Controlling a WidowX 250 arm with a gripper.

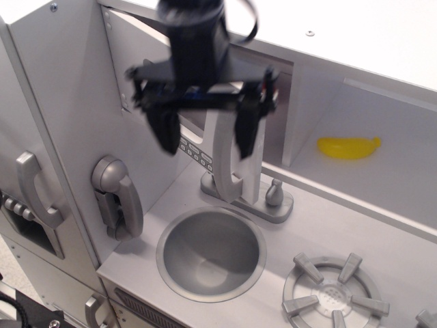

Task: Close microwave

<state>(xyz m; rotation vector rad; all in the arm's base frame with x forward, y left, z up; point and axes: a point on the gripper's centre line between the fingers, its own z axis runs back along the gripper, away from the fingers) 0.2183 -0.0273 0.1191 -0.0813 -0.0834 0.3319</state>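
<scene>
Overhead, one black gripper [205, 130] hangs with its two fingers spread, blurred, before the one boxy light-grey microwave [235, 147], whose door and tall handle [229, 160] stick out, ajar. One glossy yellow banana [348, 147] lies in the neighbouring niche.

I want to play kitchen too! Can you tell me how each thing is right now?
microwave door: partly open
claw: open, holding nothing, in front of the door
wall phone: hung up
sink: empty
banana: lying in the open shelf

Pincer [205, 133] before microwave [235, 147] door, sink [210, 253] below, banana [348, 147] right
</scene>
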